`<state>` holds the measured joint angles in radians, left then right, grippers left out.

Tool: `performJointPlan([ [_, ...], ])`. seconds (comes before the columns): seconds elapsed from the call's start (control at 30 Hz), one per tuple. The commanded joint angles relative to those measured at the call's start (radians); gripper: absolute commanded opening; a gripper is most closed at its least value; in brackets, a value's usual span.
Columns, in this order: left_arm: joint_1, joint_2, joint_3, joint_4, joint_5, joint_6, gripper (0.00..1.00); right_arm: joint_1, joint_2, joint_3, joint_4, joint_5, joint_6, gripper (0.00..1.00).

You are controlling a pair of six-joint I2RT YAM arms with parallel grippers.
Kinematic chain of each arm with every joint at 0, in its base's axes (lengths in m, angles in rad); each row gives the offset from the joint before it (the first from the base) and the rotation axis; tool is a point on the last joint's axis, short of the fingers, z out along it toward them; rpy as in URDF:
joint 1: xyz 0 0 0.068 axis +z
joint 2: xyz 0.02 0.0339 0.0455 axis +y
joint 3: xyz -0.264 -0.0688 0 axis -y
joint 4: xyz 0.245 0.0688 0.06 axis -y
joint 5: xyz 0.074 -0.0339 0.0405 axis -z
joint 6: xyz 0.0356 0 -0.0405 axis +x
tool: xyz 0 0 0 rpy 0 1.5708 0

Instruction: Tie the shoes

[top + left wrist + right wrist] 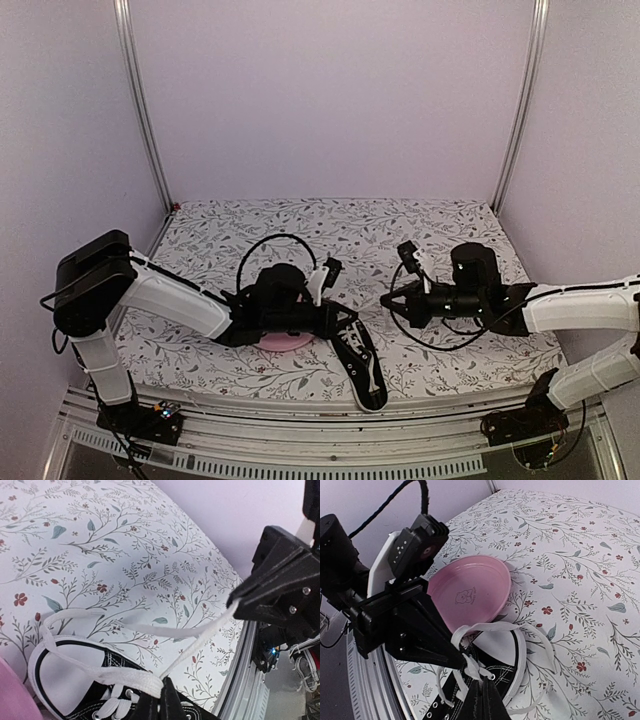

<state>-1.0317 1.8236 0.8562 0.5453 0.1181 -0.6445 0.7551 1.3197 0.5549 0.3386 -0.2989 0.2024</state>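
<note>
both jaws pinch lace (pixel 175 630): our left gripper (pixel 455 661) close over the sneaker (pixel 365 365), our right gripper (pixel 234 601) holding a strand at one o'clock; we judge crossing comes next.

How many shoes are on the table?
1. The black shoe lies at the near edge of the table, between the two arms, beside the pink plate. No second shoe shows, though the arms could hide something.

We've got one cam high behind the arms (pixel 180 300) looking down, plus two close-up wrist cams both catching the sneaker (pixel 117 666).
</note>
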Motion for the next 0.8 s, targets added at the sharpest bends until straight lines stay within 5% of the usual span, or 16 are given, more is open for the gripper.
performJointPlan([
  [0.0, 0.005, 0.000, 0.017, 0.010, 0.022, 0.009, 0.00, 0.001, -0.087, 0.056, -0.301, -0.147, 0.044, 0.02],
  [0.27, 0.004, 0.003, 0.011, 0.018, 0.030, 0.014, 0.00, 0.010, -0.105, -0.005, -0.117, -0.297, 0.203, 0.04],
  [0.57, 0.001, 0.005, -0.002, 0.038, 0.034, 0.006, 0.00, 0.067, 0.039, -0.044, -0.048, -0.123, 0.196, 0.51],
  [0.77, 0.002, 0.000, -0.008, 0.031, 0.035, 0.006, 0.00, 0.081, -0.049, -0.111, -0.121, 0.111, 0.229, 0.61],
])
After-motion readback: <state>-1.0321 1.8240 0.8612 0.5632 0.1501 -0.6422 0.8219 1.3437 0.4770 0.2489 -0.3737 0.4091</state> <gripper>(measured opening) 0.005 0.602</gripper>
